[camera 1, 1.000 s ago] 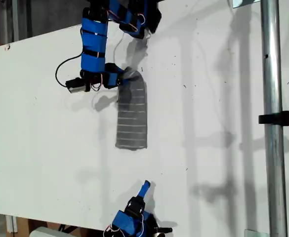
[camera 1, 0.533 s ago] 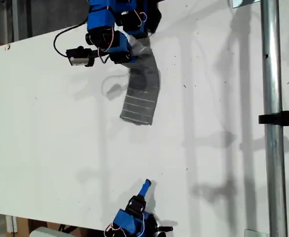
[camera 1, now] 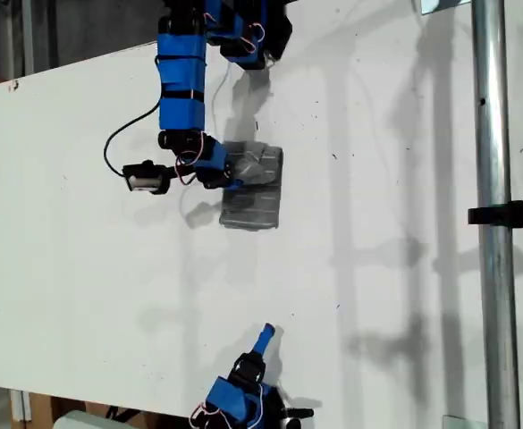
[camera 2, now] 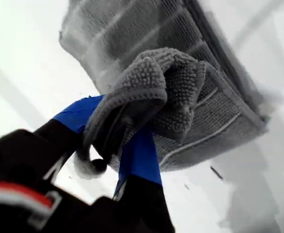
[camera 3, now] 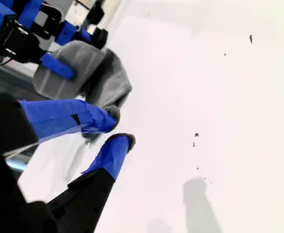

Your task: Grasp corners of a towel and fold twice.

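Pinching a bunched edge of the soft, limp dark grey striped towel (camera 2: pixel 180 97), my first gripper (camera 2: pixel 127 141) stayed clamped while my second gripper (camera 3: pixel 117 128) hung slightly parted, empty.

We can read no text, label, brand, number or sign in any view, neither on the arms, the cloth nor the table.

Towel (camera 1: pixel 254 186) is lying folded into a small grey block on the white table (camera 1: pixel 82 250), upper centre of the exterior view. My first gripper (camera 1: pixel 231 174) is sitting at its left edge. My second gripper (camera 1: pixel 263 338) is resting at bottom centre, well apart. Metal pole (camera 1: pixel 493 214) is running down the right side.
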You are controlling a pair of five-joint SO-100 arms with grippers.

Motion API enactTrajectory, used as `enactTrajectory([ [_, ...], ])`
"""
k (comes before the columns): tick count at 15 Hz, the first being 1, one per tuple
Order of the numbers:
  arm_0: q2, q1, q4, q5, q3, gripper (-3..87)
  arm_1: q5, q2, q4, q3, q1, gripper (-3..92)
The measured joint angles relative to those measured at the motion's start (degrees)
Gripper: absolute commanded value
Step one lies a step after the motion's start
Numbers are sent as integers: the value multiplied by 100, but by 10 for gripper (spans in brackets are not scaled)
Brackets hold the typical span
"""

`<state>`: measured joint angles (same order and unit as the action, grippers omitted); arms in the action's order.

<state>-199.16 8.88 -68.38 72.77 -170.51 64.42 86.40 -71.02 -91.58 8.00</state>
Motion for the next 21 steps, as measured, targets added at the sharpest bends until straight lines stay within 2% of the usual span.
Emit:
enactTrajectory([
  [1,0,18,53,0,-35,68,-53,-264,281,167,0,392],
  [2,0,18,97,0,-35,68,-70,-466,396,343,0,390],
  [3,0,18,114,0,-44,68,-70,-527,457,448,0,338],
  [6,0,35,132,62,-176,58,-132,-439,439,527,0,364],
  [8,0,35,132,299,-387,62,-132,272,-35,475,167,181],
  [10,-9,44,123,650,-694,70,-70,1854,-580,-606,545,35],
  [12,-9,44,-62,967,-738,66,229,3973,-510,-2646,932,-1],
  [15,-9,-70,-510,949,-791,66,1222,7383,-387,-6117,888,-1],
  [16,-9,-114,-527,949,-791,66,1485,8367,-659,-6768,905,-1],
  [17,-9,-105,-536,1011,-791,66,1767,9334,-835,-7163,896,32],
  [18,-9,-97,-563,1099,-791,66,2180,9888,-1037,-7409,932,117],
  [19,-9,-105,-563,1037,-791,66,2303,10046,-1143,-7453,940,118],
  [20,-9,-114,-563,659,-791,66,2276,10151,-1274,-7462,729,118],
  [21,-9,-114,-563,-62,-791,62,2162,10187,-1362,-7462,571,118],
])
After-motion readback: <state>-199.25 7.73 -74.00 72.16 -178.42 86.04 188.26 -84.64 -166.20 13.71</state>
